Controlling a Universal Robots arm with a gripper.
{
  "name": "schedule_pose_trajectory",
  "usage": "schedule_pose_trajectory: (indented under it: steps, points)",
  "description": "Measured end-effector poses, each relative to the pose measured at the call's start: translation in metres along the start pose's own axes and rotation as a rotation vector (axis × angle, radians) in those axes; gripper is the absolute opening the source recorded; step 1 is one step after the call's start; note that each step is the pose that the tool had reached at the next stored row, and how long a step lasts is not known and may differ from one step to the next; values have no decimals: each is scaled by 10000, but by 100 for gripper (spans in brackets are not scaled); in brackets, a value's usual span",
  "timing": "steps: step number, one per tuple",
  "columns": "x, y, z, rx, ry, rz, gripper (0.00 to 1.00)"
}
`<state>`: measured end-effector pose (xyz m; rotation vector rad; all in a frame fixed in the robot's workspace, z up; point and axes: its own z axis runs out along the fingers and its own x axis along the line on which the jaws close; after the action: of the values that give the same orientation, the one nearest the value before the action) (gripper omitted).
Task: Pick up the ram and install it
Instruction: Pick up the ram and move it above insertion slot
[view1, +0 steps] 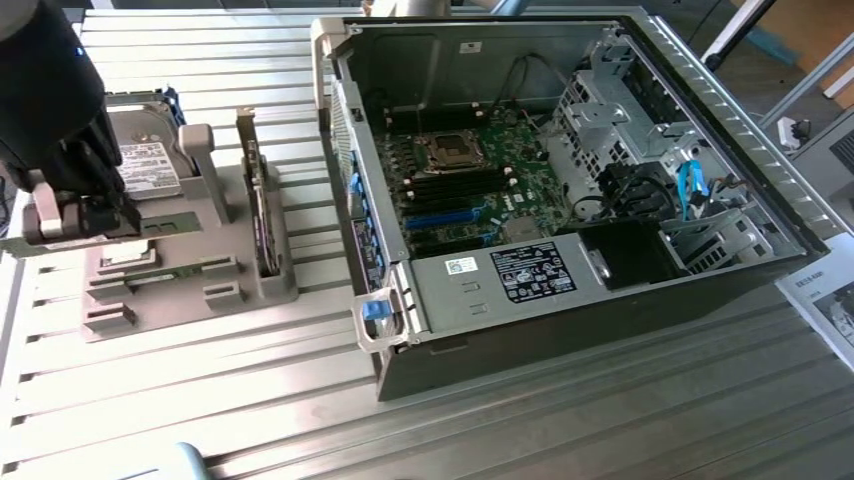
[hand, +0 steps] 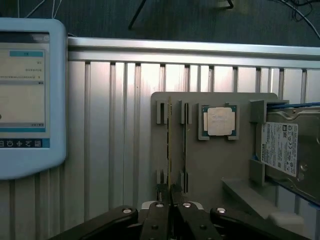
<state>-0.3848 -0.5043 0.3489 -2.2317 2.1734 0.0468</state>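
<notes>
The ram (hand: 169, 145) is a thin green stick seen edge-on, standing in line with the narrow slots of a grey holder (hand: 215, 165). My gripper (hand: 171, 194) is shut near the middle of its upper edge, with black fingers (hand: 159, 215) pressed against both sides. Whether the stick still sits in its slot or is slightly raised, I cannot tell. In the exterior view my gripper (view1: 83, 222) hangs over the side of the holder (view1: 174, 285) at the exterior view's left. The open computer case (view1: 747, 150) lies to the exterior view's right, its motherboard (view1: 467, 180) showing long dark memory slots (view1: 461, 185).
The holder also carries a square silver processor chip (hand: 220, 121), a hard drive (hand: 287, 150) and an upright dark card (view1: 263, 215). A blue-framed touchscreen pendant (hand: 25, 95) lies beside the holder on the ribbed metal table (view1: 200, 400). Papers (view1: 827, 300) sit at the exterior view's right.
</notes>
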Motion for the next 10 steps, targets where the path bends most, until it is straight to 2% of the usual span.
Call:
schedule_pose_trajectory:
  steps: [3, 9, 10]
  points:
    - [-6, 0, -144, 0, 0, 0, 13]
    - [-15, 1, -368, 0, 0, 0, 13]
    - [-17, 1, -439, 0, 0, 0, 13]
